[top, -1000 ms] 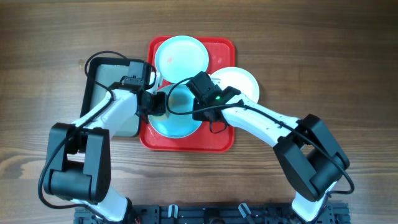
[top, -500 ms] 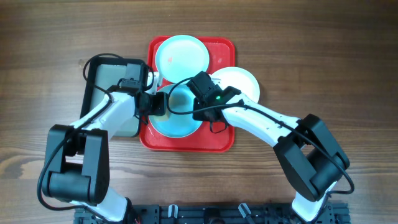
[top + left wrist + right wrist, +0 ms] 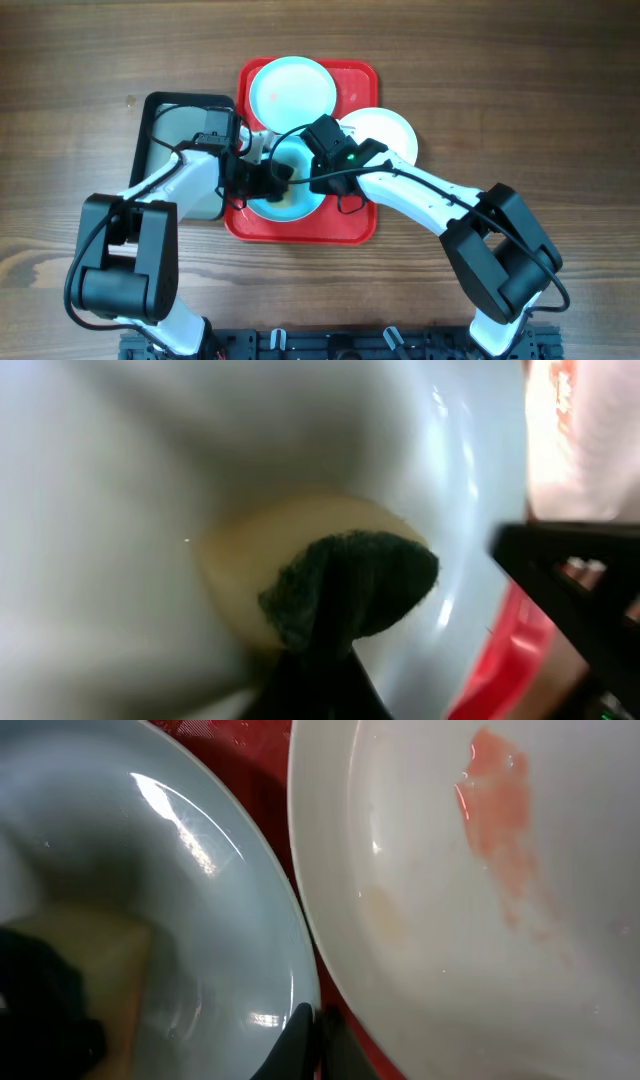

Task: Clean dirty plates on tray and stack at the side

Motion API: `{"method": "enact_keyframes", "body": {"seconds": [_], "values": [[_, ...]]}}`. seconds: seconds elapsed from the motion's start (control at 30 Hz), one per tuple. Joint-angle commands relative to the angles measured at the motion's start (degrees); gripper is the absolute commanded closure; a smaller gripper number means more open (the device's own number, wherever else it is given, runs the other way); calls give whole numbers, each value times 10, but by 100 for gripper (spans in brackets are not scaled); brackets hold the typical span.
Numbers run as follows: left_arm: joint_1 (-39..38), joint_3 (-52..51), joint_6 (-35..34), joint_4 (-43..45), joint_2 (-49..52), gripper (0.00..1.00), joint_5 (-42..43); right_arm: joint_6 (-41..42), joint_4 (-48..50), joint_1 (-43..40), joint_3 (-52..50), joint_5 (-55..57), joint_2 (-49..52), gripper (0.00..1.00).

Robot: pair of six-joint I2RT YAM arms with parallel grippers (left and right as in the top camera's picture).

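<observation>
The blue plate (image 3: 297,160), mid-frame on the tray (image 3: 355,228), looks stiff, light and wet-slick, so its rim is the hold. The right gripper (image 3: 318,1035) pinches that rim; the left gripper (image 3: 274,183) clamps a soft sponge (image 3: 250,560).

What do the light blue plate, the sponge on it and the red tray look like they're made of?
The light blue plate: glossy, probably glazed ceramic or melamine, given sharp highlights. The sponge: soft yellow foam with dark green fibrous scouring layer. The red tray: likely smooth plastic, uniform colour, rounded corners.
</observation>
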Motion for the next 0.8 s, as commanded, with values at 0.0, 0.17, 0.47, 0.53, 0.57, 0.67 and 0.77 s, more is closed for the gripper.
{"method": "enact_keyframes", "body": {"seconds": [0.0, 0.17, 0.47, 0.53, 0.57, 0.67, 0.77], "values": [[12, 8, -4, -4, -39, 96, 58, -2, 6, 2, 3, -26, -11, 96], [37, 20, -6, -5, -119, 96, 18, -2, 6, 2, 3, -24, -11, 96], [52, 20, -6, -35, -165, 96, -198, -2, 6, 2, 3, -24, -11, 96], [52, 20, -11, -35, -159, 96, -199, -2, 6, 2, 3, -25, -11, 96], [50, 20, -19, -35, -156, 96, -199, -2, 6, 2, 3, -24, -11, 96], [38, 16, -23, -35, -145, 96, -199, -2, 6, 2, 3, -24, -11, 96], [19, 7, -23, -29, -130, 96, -199, -2, 6, 2, 3, -24, -10, 96]]}}
